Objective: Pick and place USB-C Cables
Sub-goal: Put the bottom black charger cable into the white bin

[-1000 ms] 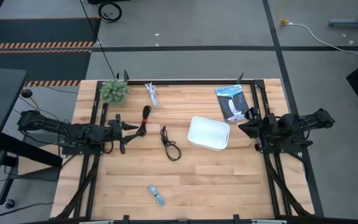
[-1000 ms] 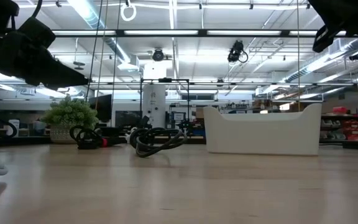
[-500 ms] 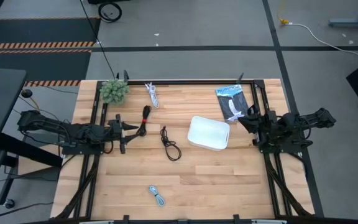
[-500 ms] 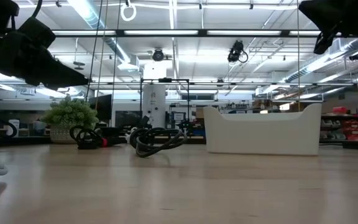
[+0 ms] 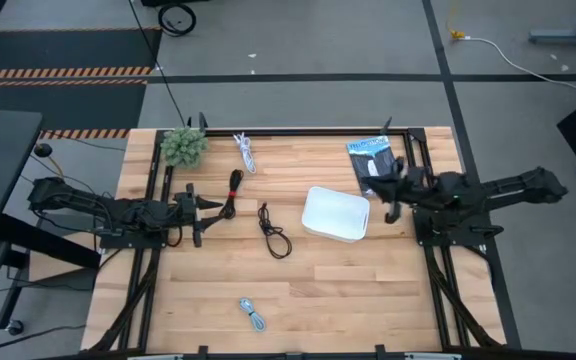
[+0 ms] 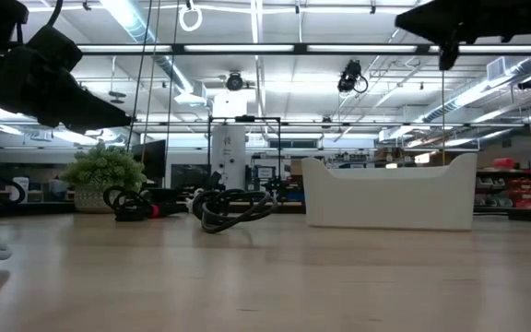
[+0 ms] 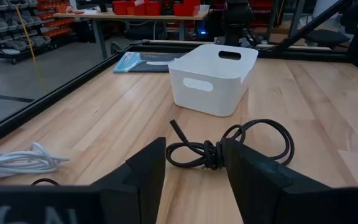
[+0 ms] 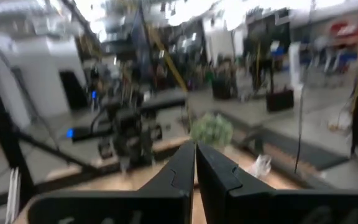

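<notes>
Four cables lie on the table: white (image 5: 245,151) near the far edge, black with red band (image 5: 234,188), plain black (image 5: 274,232) at the centre, and blue-grey (image 5: 253,315) near the near edge. My left gripper (image 5: 206,209) hovers open just left of the red-banded cable. In its wrist view the left gripper (image 7: 194,171) faces the plain black cable (image 7: 229,146) and the white tray (image 7: 213,78). My right gripper (image 5: 389,192) is shut and raised by the tray's (image 5: 336,213) right side; its wrist view shows the shut right gripper (image 8: 196,163).
A flat black packet with a blue label (image 5: 371,161) lies at the far right, partly under my right arm. A small green plant (image 5: 183,146) stands at the far left corner. Black frame rails run along both sides of the table. Bare wood shows across the near half.
My right gripper has swung toward the table's left, from beside the right rail to the tray's right side, staying raised above the table. The left arm and all cables have kept still.
</notes>
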Available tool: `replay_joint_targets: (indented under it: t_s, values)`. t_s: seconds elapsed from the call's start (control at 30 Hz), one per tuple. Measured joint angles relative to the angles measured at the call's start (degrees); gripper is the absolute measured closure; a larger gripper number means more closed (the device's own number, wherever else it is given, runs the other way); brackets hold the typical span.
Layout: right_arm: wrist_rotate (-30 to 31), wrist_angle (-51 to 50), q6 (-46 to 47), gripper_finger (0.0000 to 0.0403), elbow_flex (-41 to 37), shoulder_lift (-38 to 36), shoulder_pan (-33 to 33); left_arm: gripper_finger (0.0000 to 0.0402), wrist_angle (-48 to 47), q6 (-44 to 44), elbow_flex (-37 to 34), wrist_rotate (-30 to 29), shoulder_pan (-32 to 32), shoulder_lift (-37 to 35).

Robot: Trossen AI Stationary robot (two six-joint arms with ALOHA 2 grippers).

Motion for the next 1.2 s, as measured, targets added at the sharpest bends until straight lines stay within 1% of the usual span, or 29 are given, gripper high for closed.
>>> replay_joint_targets:
  t_s: [0.1, 0.27, 0.4, 0.5, 0.6, 0.73, 0.9, 1.2]
  values:
    - [-2.4, 0.5, 1.0, 0.038, 2.3, 7.2, -0.4, 0.023, 0.0, 0.0, 0.0, 0.0, 0.0, 0.0]
    - [-2.9, 0.7, 2.0, 0.038, 6.9, 18.4, -0.4, 0.023, 0.0, 0.0, 0.0, 0.0, 0.0, 0.0]
    - [-5.2, 0.1, 1.9, 0.038, 11.7, 26.4, -0.4, 0.023, 0.0, 0.0, 0.0, 0.0, 0.0, 0.0]
    - [-7.0, -0.2, 0.2, 0.0374, 15.4, 32.1, -0.4, 0.023, 0.0, 0.0, 0.0, 0.0, 0.0, 0.0]
    - [-7.3, -1.6, -2.1, 0.0364, 19.4, 37.2, -0.3, 0.023, 0.0, 0.0, 0.0, 0.0, 0.0, 0.0]
    - [-7.4, -4.5, -4.5, 0.0338, 24.7, 43.4, -0.3, 0.023, 0.0, 0.0, 0.0, 0.0, 0.0, 0.0]
    - [-7.4, -7.7, -7.4, 0.0293, 30.8, 50.3, 0.1, 0.023, 0.0, 0.0, 0.0, 0.0, 0.0, 0.0]
    - [-7.4, -11.9, -10.1, 0.0221, 39.7, 60.5, 2.0, 0.023, 0.0, 0.0, 0.0, 0.0, 0.0, 0.0]
